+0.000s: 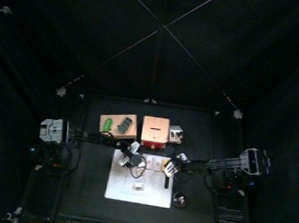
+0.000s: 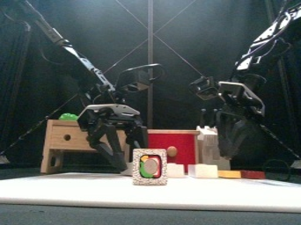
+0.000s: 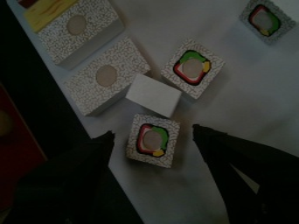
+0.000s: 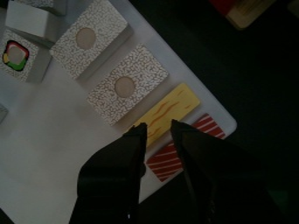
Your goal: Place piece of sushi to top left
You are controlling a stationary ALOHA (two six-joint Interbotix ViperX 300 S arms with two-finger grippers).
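Note:
A piece of sushi [image 3: 155,140], a white speckled square with a red and green centre, lies flat on the white mat [image 3: 246,96]. My left gripper [image 3: 155,135] is open around it, one jaw on each side with a gap at both. In the front view another piece [image 2: 150,167] stands upright, nearer the camera than the left gripper [image 2: 121,151]. My right gripper [image 4: 160,129] hangs over the mat's other side, its jaws a narrow gap apart with nothing between them.
Two more sushi pieces [image 3: 193,68] [image 3: 267,17], a white block [image 3: 152,92] and two rice squares [image 3: 105,77] lie on the mat. A yellow piece [image 4: 170,107] and a red striped piece [image 4: 176,157] lie under the right gripper. A wooden box [image 2: 69,141] and a red box [image 2: 174,145] stand behind.

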